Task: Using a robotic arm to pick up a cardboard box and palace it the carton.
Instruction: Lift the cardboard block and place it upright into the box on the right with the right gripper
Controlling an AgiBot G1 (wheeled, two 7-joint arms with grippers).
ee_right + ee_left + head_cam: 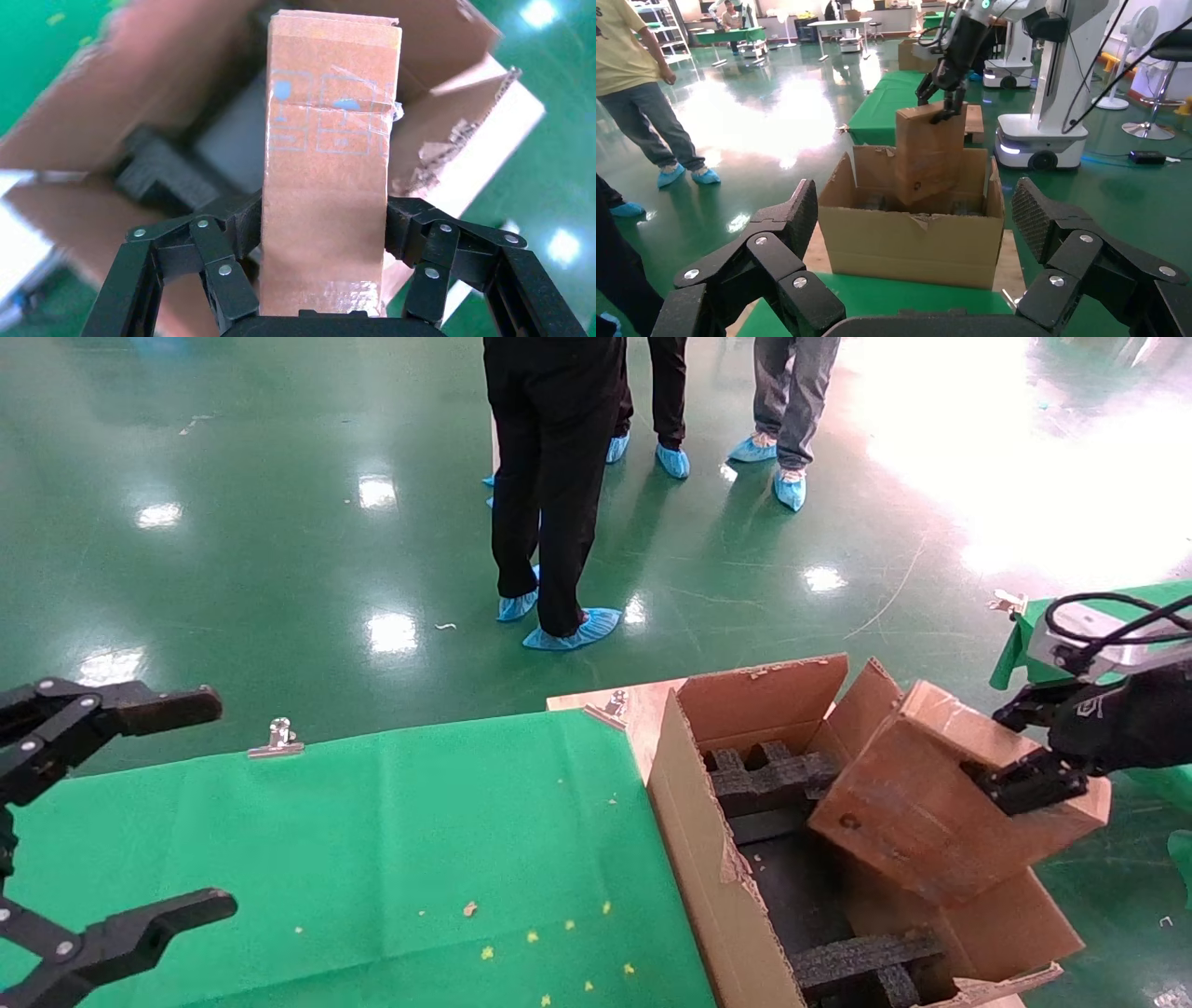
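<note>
At your 3 o'clock, the right gripper clamps the small taped brown cardboard box, tilted over the large open flapped carton; the left gripper, at 9 o'clock, gapes wide.

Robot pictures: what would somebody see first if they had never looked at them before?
First, the small cardboard box, tilted and hanging over the big open carton, pinched by the robot's right hand at the right side. Black foam blocks sit inside the carton. The left hand hangs wide open over the green table cover at the left, and people in blue shoe covers stand on the shiny green floor beyond.
</note>
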